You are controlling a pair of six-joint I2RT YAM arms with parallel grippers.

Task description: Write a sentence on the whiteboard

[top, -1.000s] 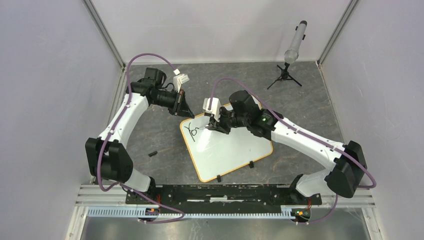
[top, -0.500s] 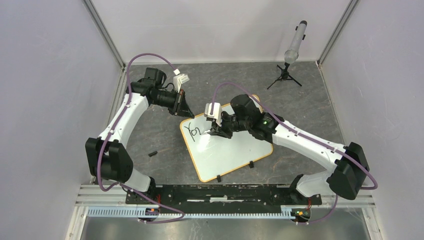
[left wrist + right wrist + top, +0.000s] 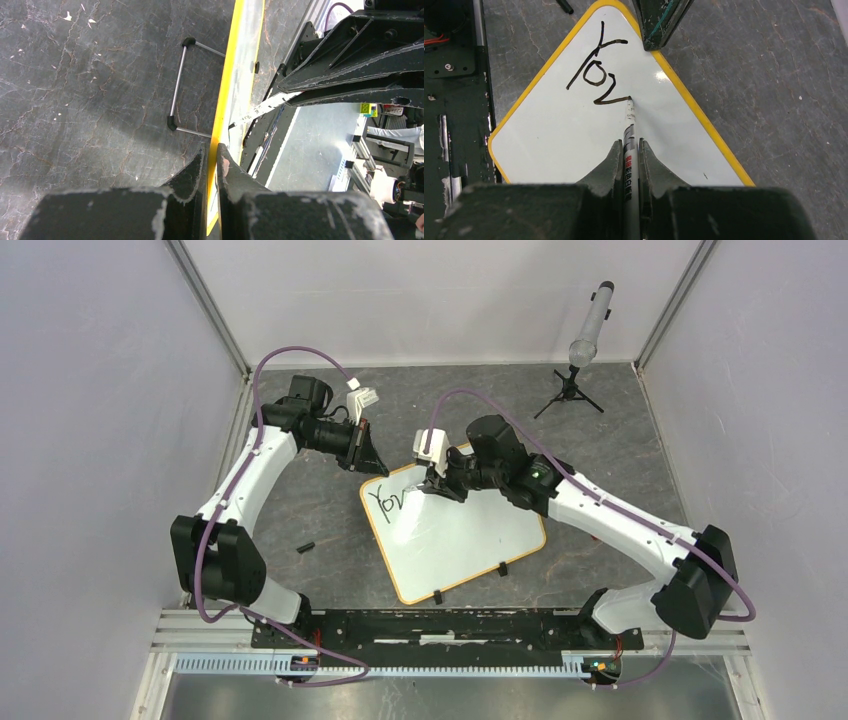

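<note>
The whiteboard (image 3: 470,535) lies tilted on the dark table, white with a yellow-orange frame. The sentence (image 3: 384,501) reads roughly "Yo" plus a fresh angled stroke near the board's far left corner; it also shows in the right wrist view (image 3: 599,75). My right gripper (image 3: 432,490) is shut on a grey marker (image 3: 629,117), its tip touching the board at the stroke's end. My left gripper (image 3: 370,464) is shut on the board's frame (image 3: 224,100) at that corner, a finger on each side. Its fingers (image 3: 659,22) show in the right wrist view.
A grey cylinder on a small black tripod (image 3: 585,340) stands at the back right. A small black cap (image 3: 305,546) lies left of the board. Two black clip feet (image 3: 437,596) sit on the board's near edge. A wire stand (image 3: 178,85) lies beside the frame.
My right gripper moved the marker down and slightly right, then back up on the board, adding an angled stroke after "Yo". The left arm and the board have not moved.
</note>
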